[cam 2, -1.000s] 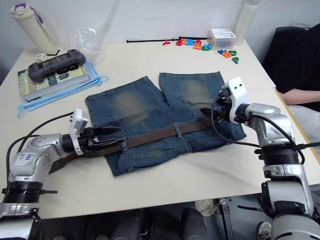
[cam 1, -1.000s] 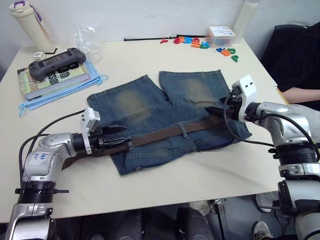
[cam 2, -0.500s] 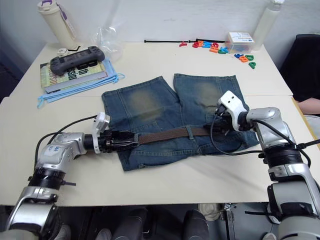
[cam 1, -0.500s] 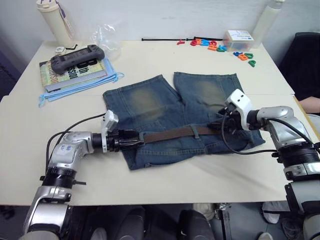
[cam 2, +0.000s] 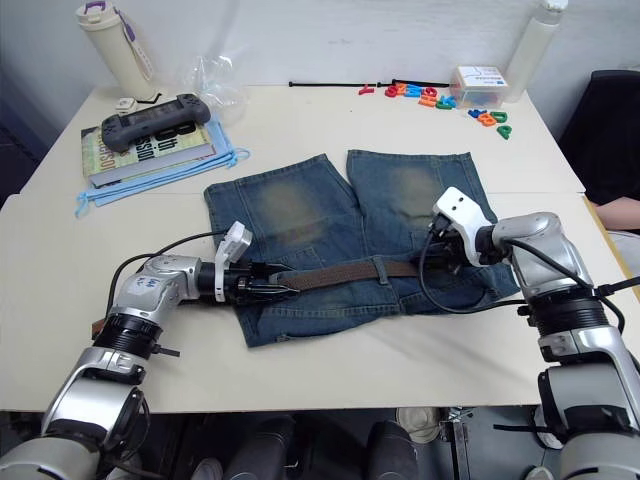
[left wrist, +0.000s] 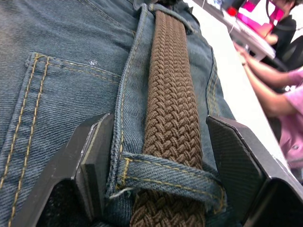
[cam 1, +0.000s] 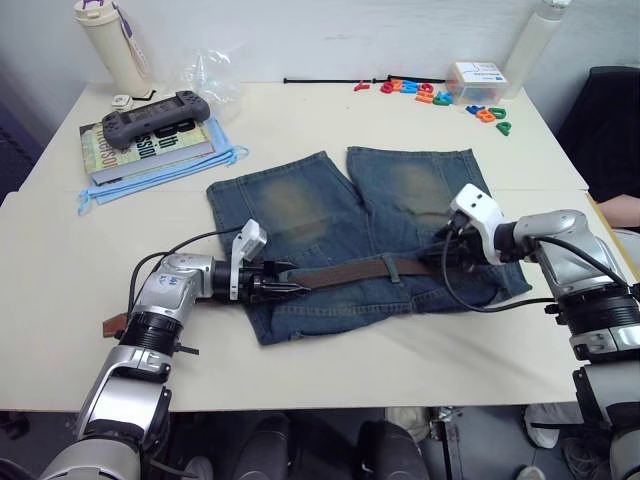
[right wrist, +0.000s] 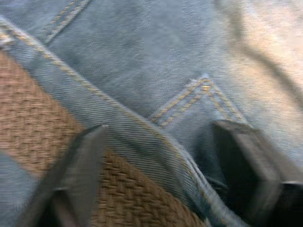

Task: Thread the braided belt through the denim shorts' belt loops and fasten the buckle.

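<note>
The denim shorts [cam 1: 350,230] lie flat mid-table, waistband toward me. The braided belt [cam 1: 345,272] runs along that waistband under a belt loop [left wrist: 165,172] and a second belt loop [cam 1: 388,266]. My left gripper [cam 1: 292,289] rests on the waistband's left end, open, with one finger [left wrist: 92,165] on each side of the belt [left wrist: 168,99]. My right gripper [cam 1: 441,257] is open over the waistband's right end, its fingers [right wrist: 78,165] spread over denim and the belt [right wrist: 33,137]. A brown belt end [cam 1: 113,323] pokes out beside my left forearm. The buckle is hidden.
Back left stand a bottle [cam 1: 105,40], a book [cam 1: 140,150] with a game controller [cam 1: 155,108] on it, blue masks and a plastic bag [cam 1: 210,72]. Coloured letters [cam 1: 425,92], a box [cam 1: 475,78] and a black cable [cam 1: 320,78] line the far edge. A person's arm [cam 1: 618,206] shows at right.
The view shifted after the oldest frames. In the last half second my left gripper slid right along the waistband, further onto the shorts. The right gripper moved down and sideways, closing a little.
</note>
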